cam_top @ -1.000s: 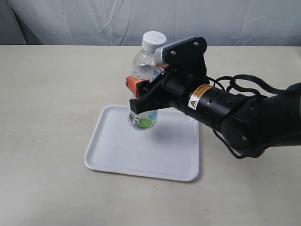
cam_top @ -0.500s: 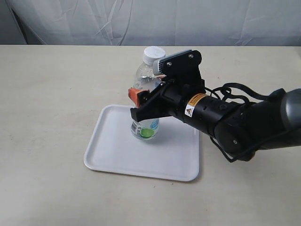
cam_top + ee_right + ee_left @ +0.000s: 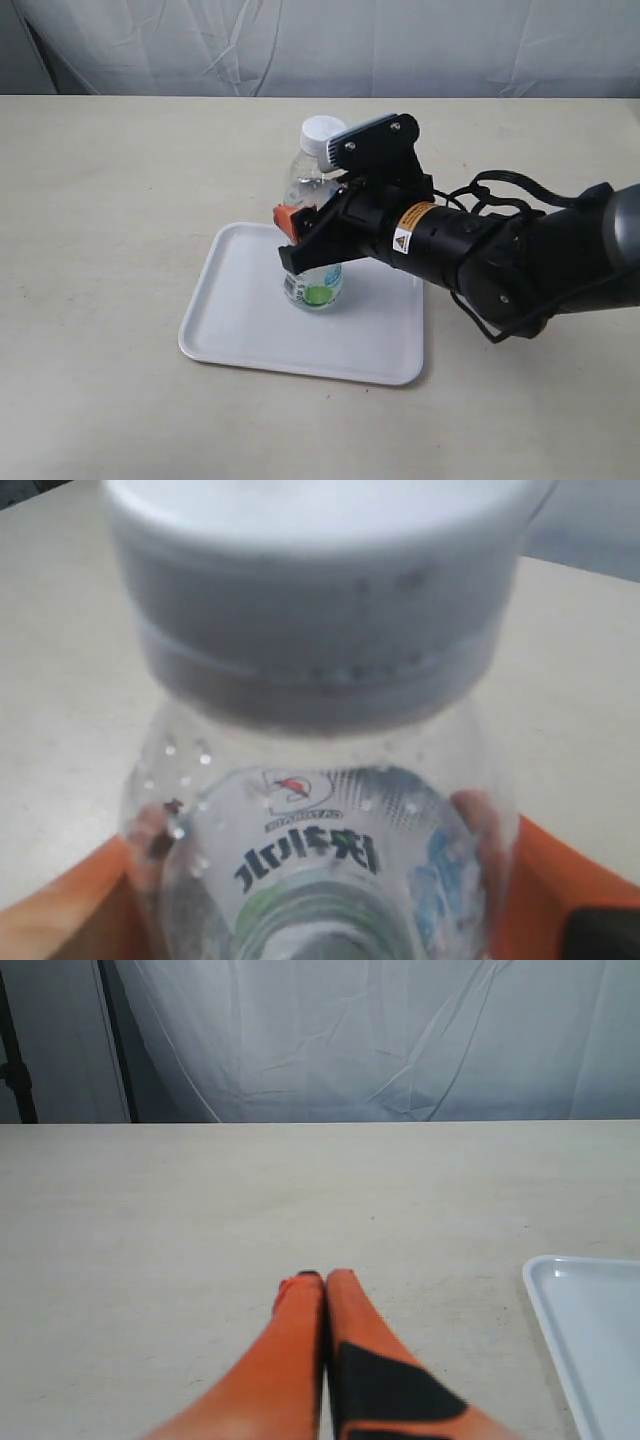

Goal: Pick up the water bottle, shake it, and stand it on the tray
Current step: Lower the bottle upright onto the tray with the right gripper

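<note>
Your left gripper (image 3: 322, 1278) sits beside the tray (image 3: 240, 330), jaws pressed together on nothing. The water bottle (image 3: 312, 288) stands upright over the tray's middle, base at or near its floor, clamped in your right gripper (image 3: 300, 236). Release looks like the only step left.

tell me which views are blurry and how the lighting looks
exterior view: sharp, soft even light, only a faint shadow on the tray beside the water bottle; left wrist view: the left gripper is soft near the lens, the table beyond it sharp; right wrist view: the water bottle is too close, cap blurred, label only partly legible
</note>
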`<control>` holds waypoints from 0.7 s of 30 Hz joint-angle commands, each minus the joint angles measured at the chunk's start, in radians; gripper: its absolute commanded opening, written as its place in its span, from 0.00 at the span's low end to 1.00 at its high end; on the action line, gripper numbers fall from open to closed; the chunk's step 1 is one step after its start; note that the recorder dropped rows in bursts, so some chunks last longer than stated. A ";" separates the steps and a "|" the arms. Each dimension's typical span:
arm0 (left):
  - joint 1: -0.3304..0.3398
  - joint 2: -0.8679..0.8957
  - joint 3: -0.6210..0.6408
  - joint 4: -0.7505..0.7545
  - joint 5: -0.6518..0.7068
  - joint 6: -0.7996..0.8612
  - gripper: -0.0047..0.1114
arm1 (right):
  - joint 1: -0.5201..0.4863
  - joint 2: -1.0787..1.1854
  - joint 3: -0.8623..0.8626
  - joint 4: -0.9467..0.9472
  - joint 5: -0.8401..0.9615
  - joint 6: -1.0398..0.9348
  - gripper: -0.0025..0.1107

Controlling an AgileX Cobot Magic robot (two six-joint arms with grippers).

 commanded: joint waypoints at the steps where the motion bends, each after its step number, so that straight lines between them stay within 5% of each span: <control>1: 0.001 -0.004 0.003 0.000 -0.001 0.000 0.04 | -0.005 -0.001 0.003 -0.138 0.039 0.004 0.04; 4: 0.001 -0.004 0.003 0.000 -0.001 0.000 0.04 | -0.005 -0.001 0.003 -0.147 0.043 0.006 0.22; 9: 0.001 -0.004 0.003 0.000 -0.001 0.000 0.04 | -0.005 -0.001 0.003 -0.030 0.037 0.006 0.70; 11: 0.001 -0.004 0.003 0.000 -0.001 0.000 0.04 | -0.005 -0.001 0.003 0.002 0.044 0.006 0.82; 21: 0.001 -0.004 0.003 0.000 -0.001 0.000 0.04 | -0.005 -0.011 0.003 -0.075 0.034 0.004 0.89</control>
